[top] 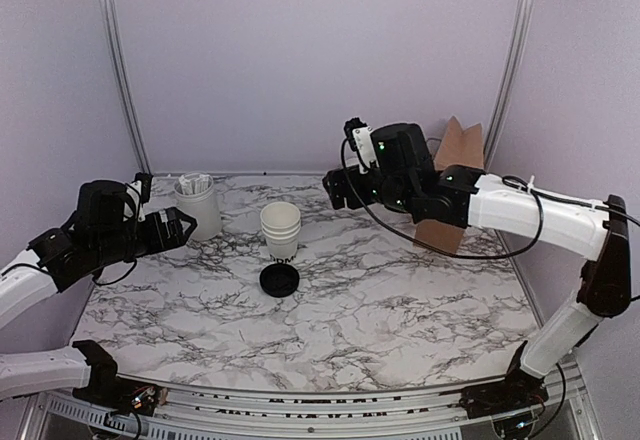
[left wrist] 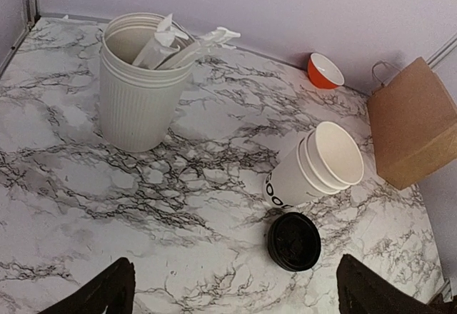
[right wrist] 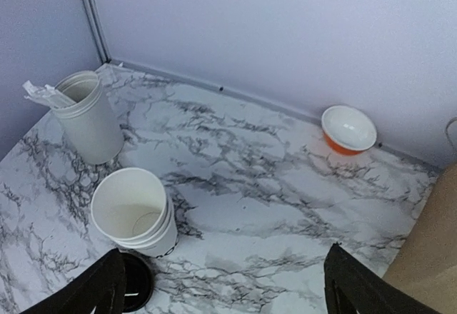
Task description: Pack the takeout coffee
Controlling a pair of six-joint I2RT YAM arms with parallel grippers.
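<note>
Top external: lid [top: 279, 280] well apart from jaws.

A: The desk [left wrist: 64, 185]?
B: Marble-look, white with dark veins, smooth with a faint sheen.
A: And the cups [left wrist: 314, 168]?
B: White paper, matt, with dark print low on the side. The lid [left wrist: 293, 241] just in front of the cups is black plastic, mostly matt.
A: The holder [left wrist: 136, 93] left of the cups?
B: White plastic with a ribbed wall, satin.
A: The bag [left wrist: 414, 125] right of them?
B: Brown paper, matt. The bowl [right wrist: 348, 130] behind the cups is glossy, orange outside and white within. I cannot tell its material.
</note>
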